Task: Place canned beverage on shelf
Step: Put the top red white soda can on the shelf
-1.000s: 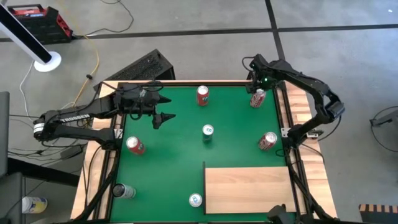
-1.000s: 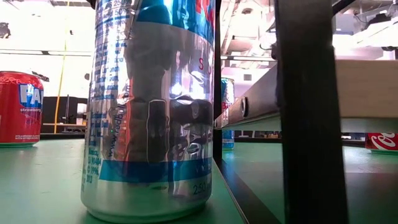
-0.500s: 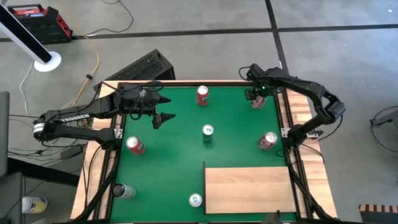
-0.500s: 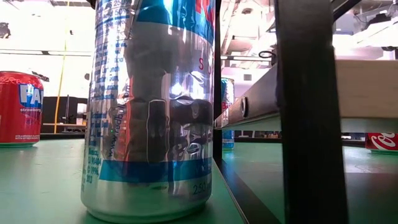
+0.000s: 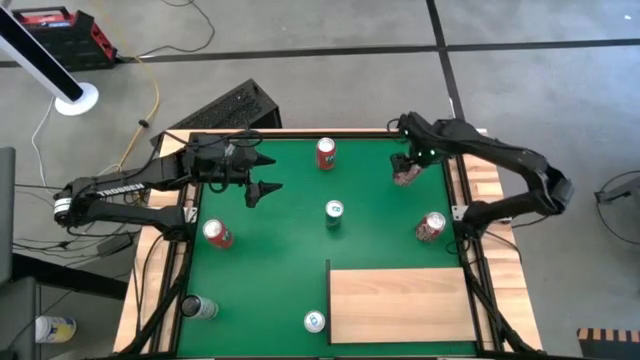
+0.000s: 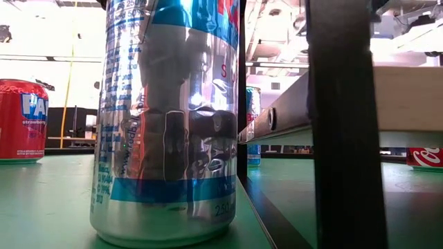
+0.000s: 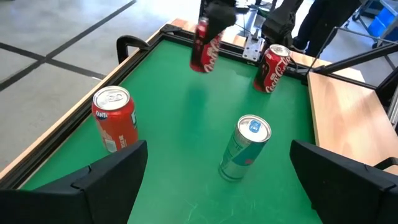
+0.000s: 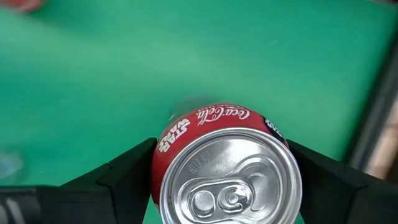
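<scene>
My right gripper (image 5: 407, 166) is shut on a red Coca-Cola can (image 5: 405, 177) above the green mat's far right part. The can also shows in the left wrist view (image 7: 204, 37) and in the right wrist view (image 8: 227, 165). The pale wooden shelf (image 5: 400, 305) lies at the near right of the mat, far from the can. In the low view the shelf (image 6: 408, 97) stands raised on dark posts. My left gripper (image 5: 268, 188) is open and empty over the mat's far left. My right gripper pinches the can's upper side wall (image 8: 163, 163) just below the rim, one finger (image 8: 127, 174) on each opposite side. The fingers come from above, pointing down. The can hangs below them, slightly tilted and lifted clear of the mat.
On the mat stand a red can (image 5: 326, 153) at the far middle, a teal can (image 5: 334, 211) at the centre, a red can (image 5: 431, 226) at the right, a red can (image 5: 216, 233) at the left, and two silver cans (image 5: 198, 307) (image 5: 314, 321) at the near edge.
My right gripper has lifted the Coca-Cola can off the mat at the far right corner and carried it toward the near edge and a little left. The can is now clear of the mat.
</scene>
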